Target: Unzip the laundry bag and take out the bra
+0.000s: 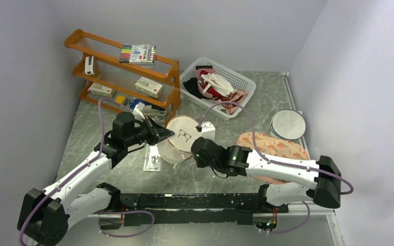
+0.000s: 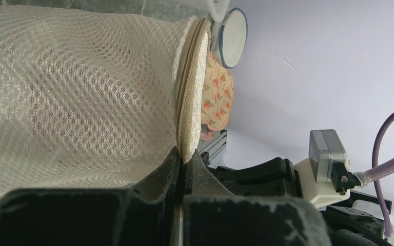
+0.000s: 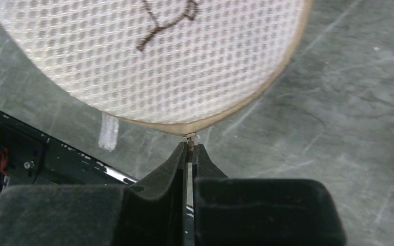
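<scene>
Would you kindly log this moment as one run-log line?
left gripper: shut on laundry bag rim | right gripper: shut on zip pull | zip: closed where visible

the laundry bag is being cut off by the left wrist view's left edge; its contents are being blurred by the mesh. the zip pull is being largely covered by the right gripper, the peach pads partly by the right arm.

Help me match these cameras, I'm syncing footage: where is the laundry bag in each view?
Top external: laundry bag at mid-frame.
Left wrist: the bag fills the left half.
Right wrist: the bag spans the top edge.
Shared landmark: its beige zip rim, in both wrist views; black emblem, in top and right wrist.
</scene>
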